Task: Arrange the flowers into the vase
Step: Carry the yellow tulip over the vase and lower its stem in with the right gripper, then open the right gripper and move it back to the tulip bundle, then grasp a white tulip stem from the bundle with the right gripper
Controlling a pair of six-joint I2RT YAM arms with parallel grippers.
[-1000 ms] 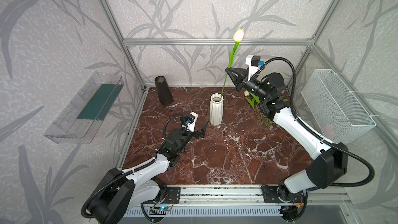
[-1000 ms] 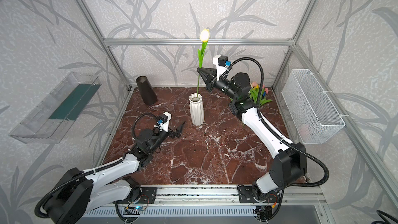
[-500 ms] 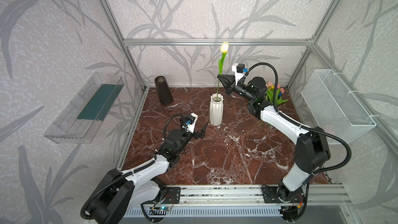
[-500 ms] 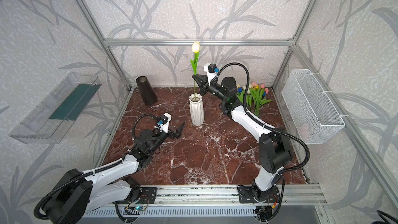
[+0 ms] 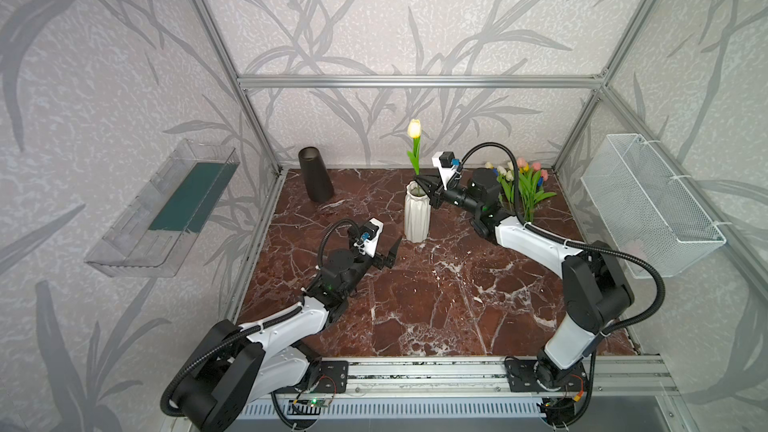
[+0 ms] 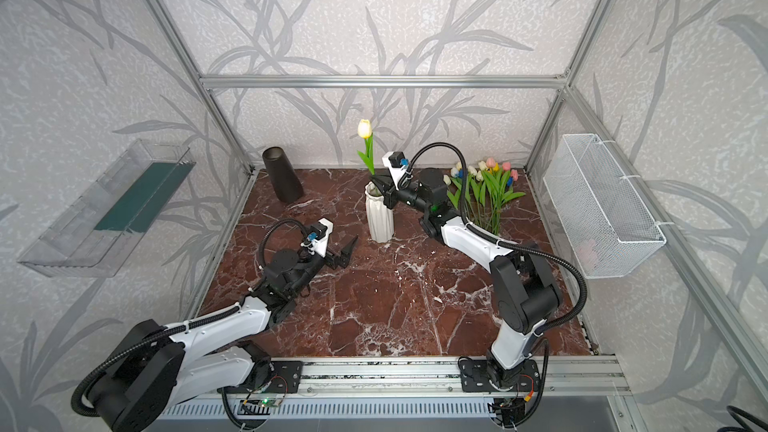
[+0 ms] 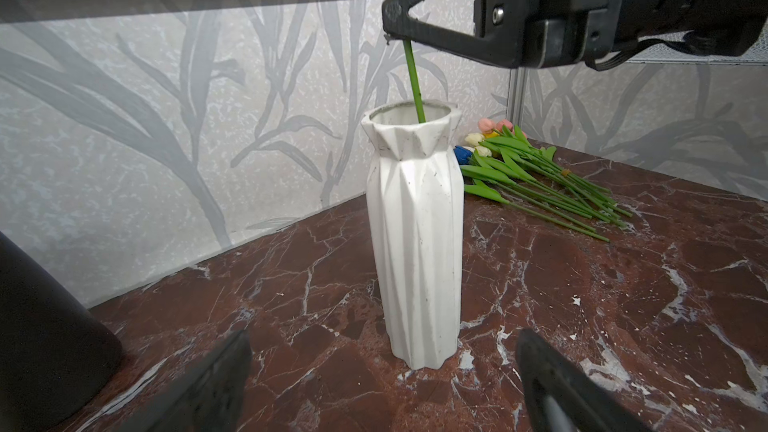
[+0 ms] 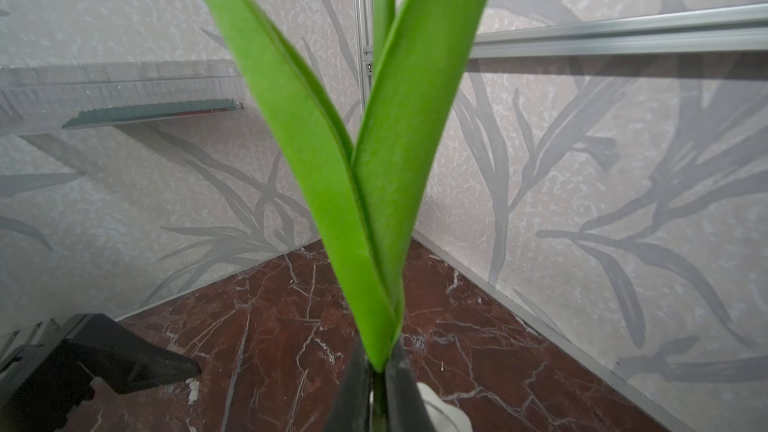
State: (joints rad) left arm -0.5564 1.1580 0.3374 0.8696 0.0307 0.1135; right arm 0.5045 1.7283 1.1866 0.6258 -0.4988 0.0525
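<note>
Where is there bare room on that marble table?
Bare: the front marble between left gripper and right arm; also between white vase and black vase. Crowded: back right, loose tulips, right gripper gripping the yellow tulip.

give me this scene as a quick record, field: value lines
white vase: upright, mid-table, holding one stem
yellow tulip: upright, stem in the white vase
right end effector: closed on the tulip's stem above the rim
left end effector: open, empty, facing the white vase
other tulips: bunch lying back right
black vase: upright, back left
</note>
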